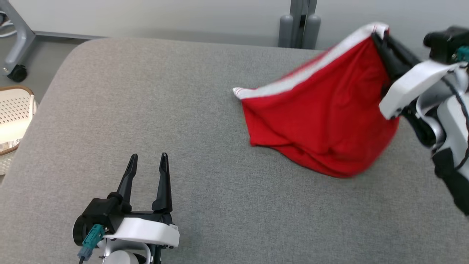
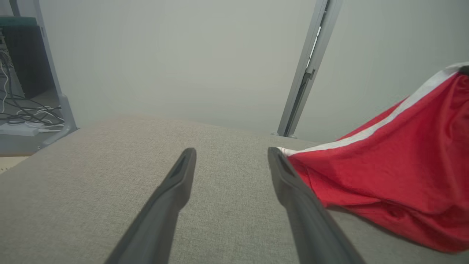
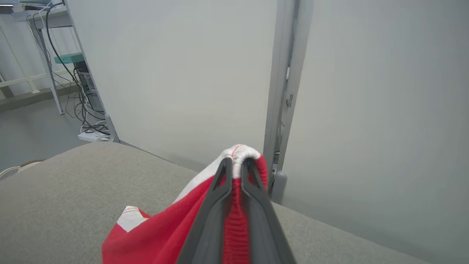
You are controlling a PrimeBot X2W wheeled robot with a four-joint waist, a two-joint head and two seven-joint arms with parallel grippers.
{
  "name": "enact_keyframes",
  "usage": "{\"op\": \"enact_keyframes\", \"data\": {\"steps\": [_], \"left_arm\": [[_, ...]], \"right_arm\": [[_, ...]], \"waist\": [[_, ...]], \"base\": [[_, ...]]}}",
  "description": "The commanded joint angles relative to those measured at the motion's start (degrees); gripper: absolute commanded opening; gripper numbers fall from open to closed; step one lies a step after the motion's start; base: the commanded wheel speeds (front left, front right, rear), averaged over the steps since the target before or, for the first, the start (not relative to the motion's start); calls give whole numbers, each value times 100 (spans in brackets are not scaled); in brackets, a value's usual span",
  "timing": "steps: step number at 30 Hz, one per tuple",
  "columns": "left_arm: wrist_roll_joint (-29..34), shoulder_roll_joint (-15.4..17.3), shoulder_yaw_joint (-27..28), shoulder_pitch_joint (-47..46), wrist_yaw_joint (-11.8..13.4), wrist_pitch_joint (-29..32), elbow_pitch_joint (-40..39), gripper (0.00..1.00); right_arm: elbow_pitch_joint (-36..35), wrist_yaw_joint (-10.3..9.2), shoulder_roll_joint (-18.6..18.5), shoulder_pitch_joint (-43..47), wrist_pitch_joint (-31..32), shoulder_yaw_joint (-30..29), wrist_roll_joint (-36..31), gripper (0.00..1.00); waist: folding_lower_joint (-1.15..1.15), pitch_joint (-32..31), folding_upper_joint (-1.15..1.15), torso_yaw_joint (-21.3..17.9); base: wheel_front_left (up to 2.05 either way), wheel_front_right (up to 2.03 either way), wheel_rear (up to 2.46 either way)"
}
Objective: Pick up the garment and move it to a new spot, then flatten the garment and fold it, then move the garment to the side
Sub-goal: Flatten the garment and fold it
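The garment (image 1: 322,117) is red cloth with a white band along one edge. My right gripper (image 1: 379,36) is shut on the white band at its upper right corner and holds that corner lifted off the grey cushion (image 1: 183,121). The garment's lower part and left corner still rest on the cushion. In the right wrist view the two fingers pinch the garment (image 3: 238,205) at the white band, right gripper (image 3: 237,163). My left gripper (image 1: 148,159) stands open at the lower left, apart from the cloth. In the left wrist view the garment (image 2: 395,165) hangs right of the open left gripper (image 2: 231,156).
A grey wall and a metal post (image 1: 299,22) stand behind the cushion's far edge. A woven basket (image 1: 13,117) and a wheeled frame leg (image 1: 16,47) sit off the cushion's left side. Cables lie on the floor (image 2: 25,117) at left.
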Motion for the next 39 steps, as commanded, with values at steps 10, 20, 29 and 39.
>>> {"op": "enact_keyframes", "data": {"steps": [10,20,29,39], "left_arm": [[-77,17,70,238,22,-17,-77,100],[-122,18,72,151,64,-17,-164,100],[-66,22,191,69,33,-17,-100,100],[37,20,325,-85,-6,-16,-99,100]], "right_arm": [[-347,2,133,-1273,-1164,360,-774,0],[-1889,1,-166,158,-1149,1350,-1764,0],[-2034,1,-974,1283,-1150,3163,-1017,0],[-2216,1,-1818,1581,-730,4178,-131,0]], "waist": [[0,-277,0,128],[0,-132,0,-20],[0,-122,0,-459],[0,-121,0,-1141]], "base": [[0,0,0],[0,0,0],[0,0,0],[0,0,0]]}}
